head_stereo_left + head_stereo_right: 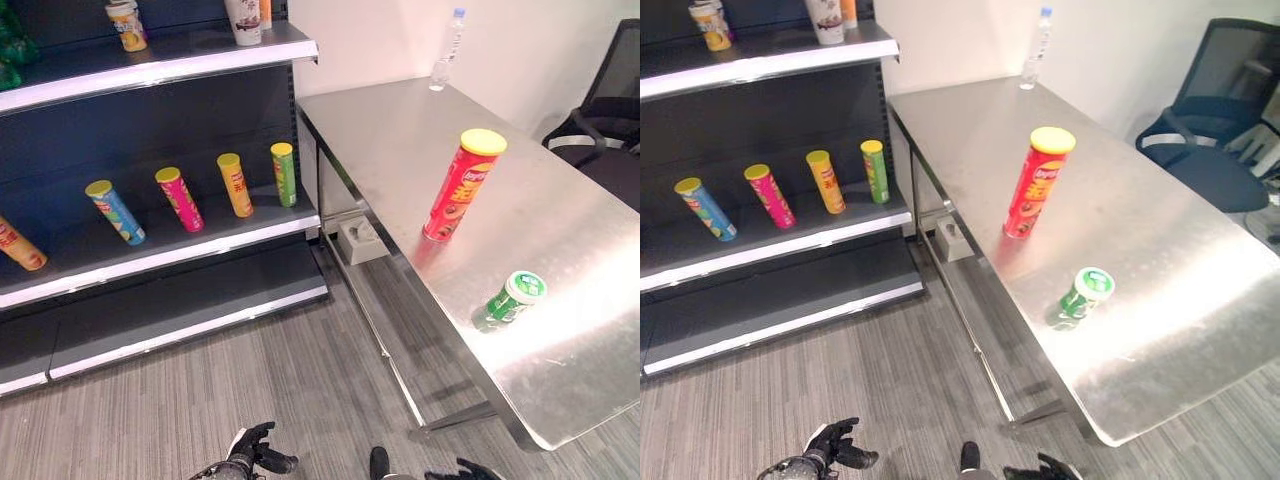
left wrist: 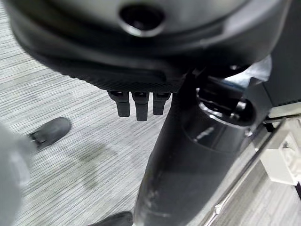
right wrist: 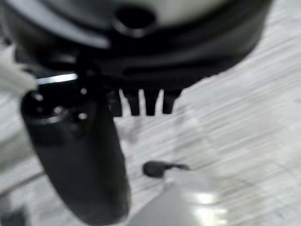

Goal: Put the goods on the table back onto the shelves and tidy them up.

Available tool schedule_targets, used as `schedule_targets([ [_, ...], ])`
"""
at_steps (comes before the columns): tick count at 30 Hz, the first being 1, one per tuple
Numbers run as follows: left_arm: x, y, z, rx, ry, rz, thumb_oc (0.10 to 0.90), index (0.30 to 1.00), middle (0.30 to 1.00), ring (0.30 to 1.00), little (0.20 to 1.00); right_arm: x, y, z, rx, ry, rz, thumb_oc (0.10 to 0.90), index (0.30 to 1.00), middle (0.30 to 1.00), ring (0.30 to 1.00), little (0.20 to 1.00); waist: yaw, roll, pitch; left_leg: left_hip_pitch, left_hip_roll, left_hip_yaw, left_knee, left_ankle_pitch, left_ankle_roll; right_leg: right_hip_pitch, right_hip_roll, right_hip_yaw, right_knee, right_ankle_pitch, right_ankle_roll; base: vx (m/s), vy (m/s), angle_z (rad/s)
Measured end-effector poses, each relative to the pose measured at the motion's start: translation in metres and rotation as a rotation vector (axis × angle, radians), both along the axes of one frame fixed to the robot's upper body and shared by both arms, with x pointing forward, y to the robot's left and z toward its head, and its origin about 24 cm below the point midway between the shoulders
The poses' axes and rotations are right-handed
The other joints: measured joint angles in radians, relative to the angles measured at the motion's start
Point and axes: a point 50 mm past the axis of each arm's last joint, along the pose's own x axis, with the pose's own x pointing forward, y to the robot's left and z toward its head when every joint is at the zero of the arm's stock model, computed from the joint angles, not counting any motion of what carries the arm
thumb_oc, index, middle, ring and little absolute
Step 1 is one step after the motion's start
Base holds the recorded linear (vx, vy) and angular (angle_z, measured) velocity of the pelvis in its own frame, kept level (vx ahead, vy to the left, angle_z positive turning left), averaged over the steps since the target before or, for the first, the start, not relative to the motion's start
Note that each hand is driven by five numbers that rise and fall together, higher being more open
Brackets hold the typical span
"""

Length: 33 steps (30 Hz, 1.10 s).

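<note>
Table: brushed steel table [image 1: 560, 230], right half of the frame, running from upper centre to lower right.
Goods on table: tall red crisp tube with yellow lid [image 1: 462, 185], upright, centre right; short green canister with white lid [image 1: 514, 298], upright just below it, lower right, the two apart.
Far end of table: clear plastic water bottle [image 1: 447, 50], upright by the white wall, top of frame.
Shelves: dark shelving unit with pale edge strips [image 1: 160, 255], left half of frame.
Middle shelf: row of upright tubes, blue [image 1: 115, 211], pink [image 1: 180, 198], orange [image 1: 235, 184], green [image 1: 284, 174], side by side, none touching; another orange tube [image 1: 20, 246] at far left edge.
Top shelf: cups and small containers [image 1: 127, 24], upper left.
Left hand: dark left hand [image 1: 250, 450], bottom centre-left, low over grey striped floor, fingers loosely extended, empty.
Right hand: dark right hand [image 1: 468, 469], bottom edge right of centre, fingers straight in its wrist view, empty.
Upper right corner: black office chair [image 1: 605, 110].
</note>
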Motion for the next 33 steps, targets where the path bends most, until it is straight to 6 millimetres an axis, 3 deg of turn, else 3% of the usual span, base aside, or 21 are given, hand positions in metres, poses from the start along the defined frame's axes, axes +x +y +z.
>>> schedule_targets([
  [4,0.001,0.014,0.002,0.036,-0.002,0.003,0.800,0.900,0.900,0.900,0.900,-0.038,-0.005,-0.002,-0.001,0.097,-0.118,0.800,0.900,0.900,0.900,0.900,-0.040,-0.020,0.002,0.009,-0.022,0.054,0.000,-0.013,0.012,-0.026,-0.014,0.046,0.000,0.010,0.016,-0.02,0.047,-0.43],
  [5,0.002,0.017,0.003,0.046,-0.001,0.002,0.800,0.900,0.900,0.900,0.900,-0.061,-0.012,0.001,-0.015,0.131,-0.183,0.800,0.900,0.900,0.900,0.900,-0.066,-0.033,0.007,0.013,-0.033,0.076,-0.001,-0.019,0.014,-0.041,-0.019,0.067,0.000,0.016,0.022,-0.03,0.094,-0.48],
  [7,0.000,0.022,0.003,0.056,0.006,0.006,0.800,0.900,0.900,0.900,0.900,-0.072,-0.029,0.008,-0.049,0.112,-0.292,0.800,0.900,0.900,0.900,0.900,-0.086,-0.040,0.007,0.015,-0.043,0.106,-0.002,-0.028,0.013,-0.063,-0.023,0.098,0.001,0.023,0.032,-0.02,0.046,-0.54],
  [8,-0.001,0.025,0.003,0.066,0.010,0.006,0.800,0.900,0.900,0.900,0.900,-0.075,-0.048,0.017,-0.096,0.057,-0.414,0.800,0.900,0.900,0.900,0.900,-0.112,-0.041,0.009,0.013,-0.045,0.134,-0.006,-0.035,0.024,-0.075,-0.030,0.113,0.001,0.026,0.036,-0.02,0.032,-0.51],
  [11,0.004,0.029,0.005,0.081,-0.003,-0.003,0.800,0.900,0.900,0.900,0.900,-0.068,-0.093,0.050,-0.225,-0.137,-0.515,0.800,0.900,0.900,0.900,0.900,-0.163,-0.050,0.018,0.010,-0.062,0.170,-0.006,-0.044,0.028,-0.098,-0.045,0.118,0.001,0.041,0.051,-0.04,0.051,-0.48],
  [12,0.004,0.029,0.005,0.081,-0.008,-0.005,0.800,0.900,0.900,0.900,0.900,-0.053,-0.106,0.072,-0.272,-0.281,-0.475,0.800,0.900,0.900,0.900,0.900,-0.188,-0.047,0.020,0.009,-0.066,0.182,-0.006,-0.045,0.030,-0.106,-0.047,0.131,0.001,0.045,0.053,-0.01,-0.005,-0.28],
  [14,0.011,0.028,0.008,0.088,-0.024,-0.027,0.800,0.900,0.900,0.900,0.900,-0.039,-0.118,0.083,-0.327,-0.366,-0.425,0.800,0.900,0.900,0.900,0.900,-0.198,-0.064,0.016,0.011,-0.064,0.191,-0.006,-0.048,0.033,-0.110,-0.047,0.137,0.001,0.046,0.053,0.00,0.000,-0.14],
  [17,0.020,0.020,0.010,0.067,-0.061,-0.041,0.800,0.900,0.900,0.900,0.900,-0.033,-0.113,0.074,-0.294,-0.332,-0.424,0.800,0.900,0.900,0.900,0.900,-0.169,-0.079,0.007,-0.002,-0.061,0.189,-0.005,-0.040,0.022,-0.124,-0.036,0.136,0.001,0.051,0.044,-0.04,0.054,0.00],
  [18,0.021,0.016,0.010,0.052,-0.063,-0.040,0.800,0.900,0.900,0.900,0.900,-0.020,-0.115,0.081,-0.265,-0.388,-0.448,0.800,0.900,0.900,0.900,0.900,-0.169,-0.077,0.007,-0.002,-0.064,0.189,0.000,-0.034,0.013,-0.125,-0.035,0.134,0.002,0.057,0.042,-0.08,0.112,-0.11],
  [19,0.010,0.009,0.006,0.019,-0.043,-0.049,0.800,0.900,0.900,0.900,0.900,0.025,-0.116,0.139,-0.248,-0.704,-0.321,0.800,0.900,0.900,0.900,0.900,-0.200,-0.028,0.013,-0.008,-0.071,0.194,-0.003,-0.037,0.017,-0.135,-0.046,0.142,0.002,0.074,0.035,-0.02,0.045,-0.15],
  [21,-0.002,0.001,0.001,-0.020,-0.013,-0.060,0.800,0.900,0.900,0.900,0.900,0.081,-0.101,0.227,-0.247,-1.085,-0.071,0.800,0.900,0.900,0.900,0.900,-0.245,0.016,0.023,0.000,-0.080,0.193,-0.006,-0.046,0.018,-0.129,-0.056,0.143,0.002,0.076,0.037,-0.01,0.009,-0.08],
  [22,-0.003,-0.006,0.001,-0.039,-0.014,-0.088,0.800,0.900,0.900,0.900,0.900,0.102,-0.088,0.280,-0.271,-1.280,0.145,0.800,0.900,0.900,0.900,0.900,-0.258,0.037,0.023,0.009,-0.082,0.189,-0.006,-0.050,0.019,-0.117,-0.059,0.139,0.002,0.073,0.040,0.01,-0.002,0.22],
  [23,0.003,-0.009,0.003,-0.047,-0.049,-0.104,0.800,0.900,0.900,0.900,0.900,0.123,-0.075,0.342,-0.328,-1.547,0.391,0.800,0.900,0.900,0.900,0.900,-0.215,0.034,0.016,0.019,-0.079,0.181,-0.006,-0.051,0.021,-0.099,-0.059,0.129,0.001,0.059,0.053,0.01,0.001,0.28],
  [25,0.010,-0.009,0.007,-0.047,-0.082,-0.122,0.800,0.900,0.900,0.900,0.900,0.134,-0.066,0.388,-0.402,-1.690,0.526,0.800,0.900,0.900,0.900,0.900,-0.162,0.015,0.008,0.007,-0.076,0.159,-0.006,-0.055,0.017,-0.100,-0.061,0.111,0.001,0.057,0.053,0.00,-0.006,0.32],
  [27,0.012,-0.008,0.008,-0.050,-0.090,-0.130,0.800,0.900,0.900,0.900,0.900,0.137,-0.061,0.415,-0.458,-1.767,0.602,0.800,0.900,0.900,0.900,0.900,-0.144,-0.002,0.003,-0.007,-0.079,0.142,-0.006,-0.039,0.017,-0.103,-0.067,0.083,0.001,0.057,0.055,0.00,-0.014,0.50],
  [28,0.005,0.000,0.006,-0.037,-0.061,-0.131,0.800,0.900,0.900,0.900,0.900,0.135,-0.051,0.431,-0.453,-1.876,0.637,0.800,0.900,0.900,0.900,0.900,-0.116,-0.031,-0.002,-0.026,-0.070,0.126,-0.006,-0.016,0.020,-0.106,-0.066,0.059,0.001,0.057,0.054,0.02,-0.022,0.41],
  [33,-0.022,0.007,-0.003,-0.027,0.027,-0.112,0.800,0.900,0.900,0.900,0.900,0.147,-0.042,0.415,-0.392,-1.832,0.673,0.800,0.900,0.900,0.900,0.900,-0.091,-0.083,-0.029,-0.024,-0.071,0.113,-0.001,-0.012,0.019,-0.095,-0.077,0.042,0.001,0.062,0.049,-0.01,-0.015,0.12],
])
